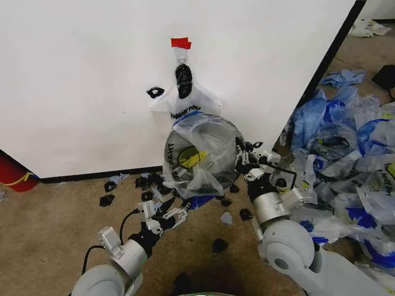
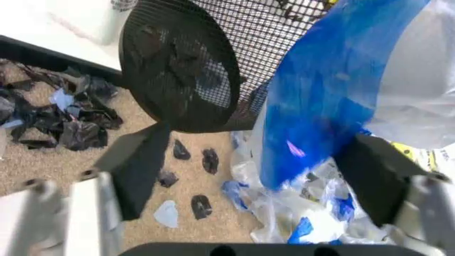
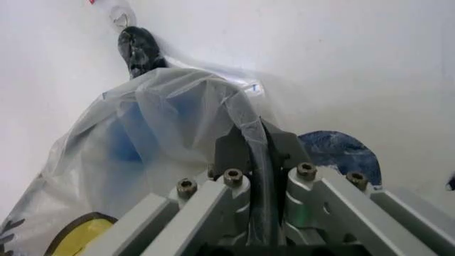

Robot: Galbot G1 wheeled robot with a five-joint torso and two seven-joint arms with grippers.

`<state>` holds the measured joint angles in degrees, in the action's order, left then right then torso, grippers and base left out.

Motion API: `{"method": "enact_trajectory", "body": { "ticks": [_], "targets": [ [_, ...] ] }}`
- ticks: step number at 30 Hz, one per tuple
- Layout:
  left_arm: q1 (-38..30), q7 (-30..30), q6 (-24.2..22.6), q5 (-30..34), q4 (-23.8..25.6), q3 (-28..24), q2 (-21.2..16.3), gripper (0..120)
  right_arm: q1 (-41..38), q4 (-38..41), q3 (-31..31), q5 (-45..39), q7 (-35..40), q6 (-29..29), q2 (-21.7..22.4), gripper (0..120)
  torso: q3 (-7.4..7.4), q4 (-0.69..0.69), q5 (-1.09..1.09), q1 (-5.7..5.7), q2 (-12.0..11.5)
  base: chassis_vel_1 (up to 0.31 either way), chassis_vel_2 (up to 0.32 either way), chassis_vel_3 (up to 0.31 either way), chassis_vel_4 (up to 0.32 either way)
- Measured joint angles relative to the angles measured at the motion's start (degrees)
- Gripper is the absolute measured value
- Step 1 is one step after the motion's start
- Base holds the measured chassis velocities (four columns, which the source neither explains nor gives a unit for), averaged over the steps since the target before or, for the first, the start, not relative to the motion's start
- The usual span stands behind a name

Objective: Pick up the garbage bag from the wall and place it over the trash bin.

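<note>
The garbage bag (image 1: 200, 151), translucent with a yellow smiley and blue patches, lies draped over the trash bin at the foot of the white wall (image 1: 74, 80). My right gripper (image 1: 247, 161) is at the bag's right edge. In the right wrist view this gripper (image 3: 252, 152) is shut on a fold of the bag's film (image 3: 178, 112). My left gripper (image 1: 165, 216) hovers open on the carpet side, a little short of the bag. The left wrist view has the black mesh trash bin (image 2: 178, 69) seen from low down, the bag's blue part (image 2: 327, 96) beside it, and the left gripper (image 2: 256, 170) spread wide.
A white 'THANK YOU' bag (image 1: 185, 103) hangs from the hook by a black knot (image 1: 183, 79), under red tape (image 1: 181, 42). Black scraps (image 1: 148, 184) litter the carpet. A heap of loose plastic bags (image 1: 349, 148) fills the right side. A red object (image 1: 12, 172) sits far left.
</note>
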<state>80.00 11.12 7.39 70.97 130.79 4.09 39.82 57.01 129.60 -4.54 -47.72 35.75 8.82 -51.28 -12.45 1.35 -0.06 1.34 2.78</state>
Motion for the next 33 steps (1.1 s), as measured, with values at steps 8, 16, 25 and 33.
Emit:
{"method": "enact_trajectory", "body": {
  "ticks": [8,16,25,33],
  "targets": [
    [-0.4,0.0,0.3,-0.3,-1.3,-0.5,0.7,53,0.1,-0.4,-0.1,0.1,0.0,0.0,-0.5,1,0.0,0.0,0.0,0.0,0.0,0.0,0.0,0.0,0.0],
    [-0.2,-0.1,0.7,-1.3,-2.6,-1.0,1.3,24,0.3,-0.4,-0.1,0.0,0.0,0.2,-0.6,1,0.0,0.0,0.0,0.0,0.0,0.0,0.0,0.0,0.0],
    [0.1,-0.5,1.0,-3.3,-4.7,-2.6,2.6,0,0.9,0.1,0.1,0.0,0.0,0.3,-1.0,1,0.0,0.0,0.0,0.0,0.0,0.0,0.0,0.0,0.0],
    [-0.1,-0.9,1.6,-5.5,-7.2,-4.4,4.8,0,1.2,0.6,0.1,-0.1,0.0,0.3,-1.4,1,0.0,0.0,-0.01,0.0,0.0,0.0,0.0,0.0,0.0]
  ]
}}
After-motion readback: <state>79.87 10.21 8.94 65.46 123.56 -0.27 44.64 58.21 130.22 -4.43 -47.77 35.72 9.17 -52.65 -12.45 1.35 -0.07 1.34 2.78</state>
